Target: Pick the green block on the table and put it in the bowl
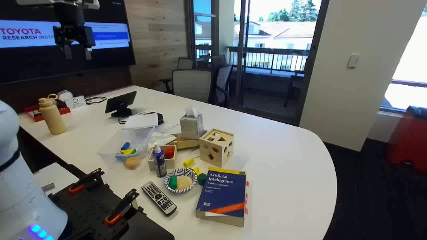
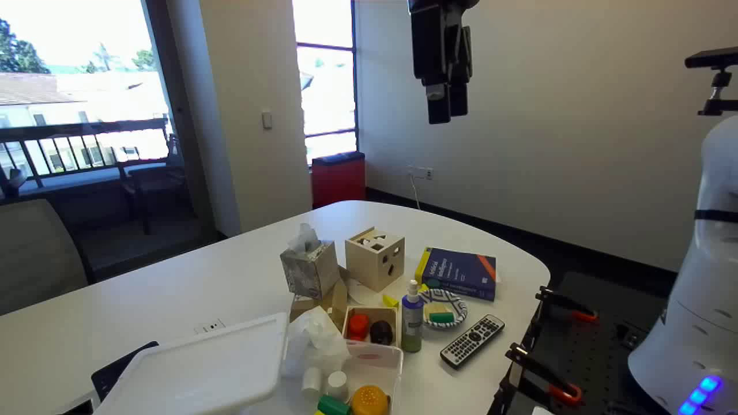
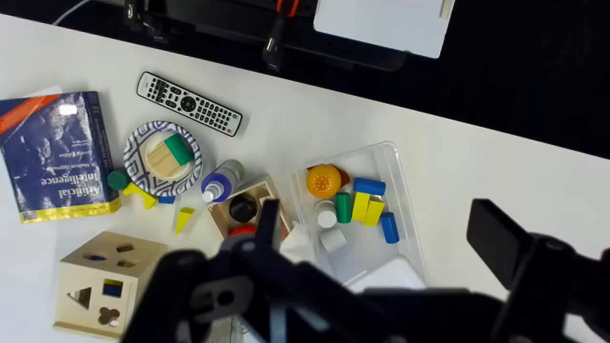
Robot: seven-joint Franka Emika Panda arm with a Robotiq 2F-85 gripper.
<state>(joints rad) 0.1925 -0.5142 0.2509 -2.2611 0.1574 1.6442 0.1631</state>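
A small dark-green round block (image 3: 118,180) rests on the table between the bowl and the book; it shows in both exterior views (image 1: 201,179) (image 2: 433,283). No light-green block shows. The blue-and-white patterned bowl (image 3: 136,144) appears in both exterior views (image 1: 180,170) (image 2: 458,302). Inside it lie another green block (image 3: 178,148) and a tan wooden piece (image 3: 163,159). My gripper (image 3: 378,205) is open and empty, high above the table. In the wrist view its fingers span the clear bin. It hangs high in both exterior views (image 1: 78,56) (image 2: 450,108), far from the bowl.
Around the bowl are a thick blue book (image 3: 55,152), a remote (image 3: 189,104), a purple spray bottle (image 3: 223,180) and yellow pieces (image 3: 183,219). A wooden cube box (image 3: 90,276), a tissue box (image 1: 191,127) and a clear bin (image 3: 405,197) of blocks stand nearby.
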